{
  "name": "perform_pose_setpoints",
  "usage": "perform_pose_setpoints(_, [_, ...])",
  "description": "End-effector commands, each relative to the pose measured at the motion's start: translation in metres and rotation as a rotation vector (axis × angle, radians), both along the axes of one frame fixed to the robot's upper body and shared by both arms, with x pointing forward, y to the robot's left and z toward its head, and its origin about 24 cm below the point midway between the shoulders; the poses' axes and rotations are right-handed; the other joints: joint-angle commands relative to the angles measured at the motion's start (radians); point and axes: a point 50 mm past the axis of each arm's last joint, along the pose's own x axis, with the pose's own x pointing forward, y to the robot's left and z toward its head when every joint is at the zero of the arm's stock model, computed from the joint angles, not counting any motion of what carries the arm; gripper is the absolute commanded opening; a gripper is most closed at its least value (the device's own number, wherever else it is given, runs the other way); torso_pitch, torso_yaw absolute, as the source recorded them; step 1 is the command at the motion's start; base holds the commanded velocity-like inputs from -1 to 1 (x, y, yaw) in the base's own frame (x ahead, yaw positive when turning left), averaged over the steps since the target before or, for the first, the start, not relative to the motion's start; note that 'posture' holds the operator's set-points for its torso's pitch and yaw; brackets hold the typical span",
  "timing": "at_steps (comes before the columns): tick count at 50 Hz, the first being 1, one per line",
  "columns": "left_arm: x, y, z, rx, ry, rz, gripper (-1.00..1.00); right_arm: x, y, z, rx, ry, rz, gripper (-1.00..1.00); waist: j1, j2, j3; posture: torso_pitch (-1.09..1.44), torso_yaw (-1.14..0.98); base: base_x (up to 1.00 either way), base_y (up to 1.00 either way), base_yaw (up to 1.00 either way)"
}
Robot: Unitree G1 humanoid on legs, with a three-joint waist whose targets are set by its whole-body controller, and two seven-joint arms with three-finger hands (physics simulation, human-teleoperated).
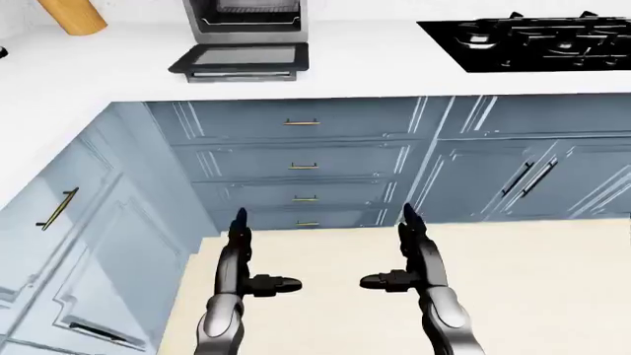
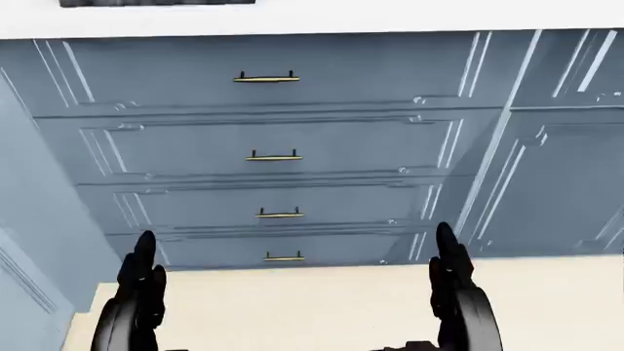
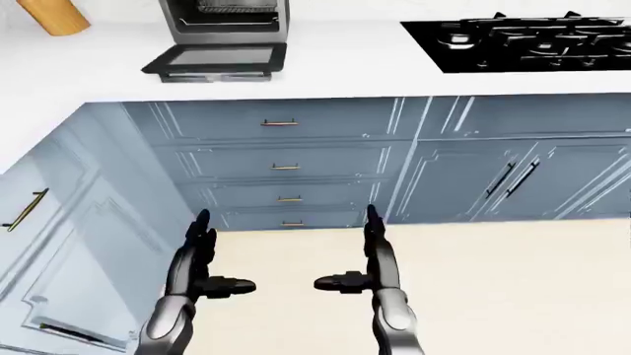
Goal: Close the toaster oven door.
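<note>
Fingers on my left hand (image 1: 240,255) and right hand (image 1: 414,251) are spread, holding nothing, low over the floor. Toaster oven (image 1: 245,20) sits on the counter (image 1: 375,66), its door (image 1: 240,58) dropped flat; closing it remains undone.

A white L-shaped counter (image 1: 375,70) carries the things. The toaster oven (image 1: 245,18) stands toward its far edge, its door (image 1: 240,59) folded down flat on the counter. A black stove (image 1: 532,42) is set in at the right, and a wooden block (image 1: 72,15) stands near the far left corner.
</note>
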Motion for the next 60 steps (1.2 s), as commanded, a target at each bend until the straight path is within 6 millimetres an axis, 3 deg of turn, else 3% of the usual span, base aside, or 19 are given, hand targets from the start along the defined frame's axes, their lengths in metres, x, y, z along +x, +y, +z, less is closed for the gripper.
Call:
perform_pose_setpoints(1, [0.012, 0.006, 0.035, 0.017, -0.18, 0.001, 1.0, 0.01, 0.003, 0.036, -0.019, -0.18, 0.024, 1.0, -0.002, -0.008, -0.001, 0.0, 0.0, 0.0, 0.0, 0.0])
perform_pose_setpoints(3, [0.014, 0.008, 0.038, 0.029, -0.184, 0.009, 1.0, 0.01, 0.002, 0.036, -0.016, -0.182, 0.022, 1.0, 0.008, -0.001, -0.062, 0.0, 0.0, 0.0, 0.0, 0.0])
perform_pose_setpoints(4, [0.015, 0.008, 0.04, 0.028, -0.181, 0.009, 1.0, 0.01, 0.0, 0.038, -0.015, -0.184, 0.019, 1.0, 0.008, -0.001, -0.053, 0.0, 0.0, 0.0, 0.0, 0.0])
perform_pose_setpoints(5, [0.016, 0.009, 0.042, 0.023, -0.18, 0.01, 1.0, 0.011, 0.0, 0.04, -0.014, -0.188, 0.017, 1.0, 0.006, -0.005, -0.017, 0.0, 0.0, 0.0, 0.0, 0.0])
perform_pose_setpoints(7, [0.017, 0.011, 0.043, 0.026, -0.186, 0.015, 1.0, 0.013, -0.002, 0.044, -0.011, -0.196, 0.014, 1.0, 0.007, -0.006, -0.069, 0.0, 0.0, 0.0, 0.0, 0.0])
perform_pose_setpoints(8, [0.019, 0.013, 0.046, 0.023, -0.19, 0.018, 1.0, 0.014, -0.002, 0.047, -0.009, -0.199, 0.016, 1.0, 0.008, -0.006, -0.075, 0.0, 0.0, 0.0, 0.0, 0.0])
perform_pose_setpoints(16, [0.035, 0.045, 0.083, -0.003, -0.241, 0.085, 1.0, 0.025, -0.006, 0.073, -0.019, -0.243, 0.02, 1.0, 0.007, 0.001, -0.086, 0.0, 0.0, 0.0, 0.0, 0.0])
perform_pose_setpoints(21, [0.037, 0.062, 0.093, 0.002, -0.264, 0.13, 1.0, 0.027, -0.008, 0.089, -0.029, -0.274, 0.03, 1.0, 0.007, 0.005, -0.092, 0.0, 0.0, 0.0, 0.0, 0.0])
perform_pose_setpoints(25, [0.042, 0.079, 0.103, 0.008, -0.284, 0.189, 1.0, 0.028, -0.013, 0.1, -0.053, -0.3, 0.031, 1.0, 0.007, 0.009, -0.094, 0.0, 0.0, 0.0, 0.0, 0.0])
perform_pose_setpoints(32, [0.042, 0.117, 0.137, 0.02, -0.357, 0.257, 1.0, 0.031, -0.015, 0.122, -0.071, -0.339, 0.03, 1.0, 0.003, 0.013, -0.085, 0.0, 0.0, 0.0, 0.0, 0.0])
perform_pose_setpoints(36, [0.038, 0.141, 0.156, 0.042, -0.404, 0.324, 1.0, 0.034, -0.015, 0.142, -0.089, -0.374, 0.036, 1.0, 0.002, 0.018, -0.08, 0.0, 0.0, 0.0, 0.0, 0.0])
perform_pose_setpoints(45, [0.025, 0.169, 0.21, 0.036, -0.516, 0.4, 1.0, 0.034, -0.022, 0.188, -0.1, -0.452, 0.024, 1.0, 0.0, 0.027, -0.069, 0.0, 0.0, 0.0, 0.0, 0.0])
perform_pose_setpoints(60, [0.023, 0.184, 0.23, 0.043, -0.559, 0.444, 1.0, 0.036, -0.025, 0.23, -0.131, -0.516, 0.041, 1.0, 0.0, 0.033, -0.059, 0.0, 0.0, 0.0, 0.0, 0.0])
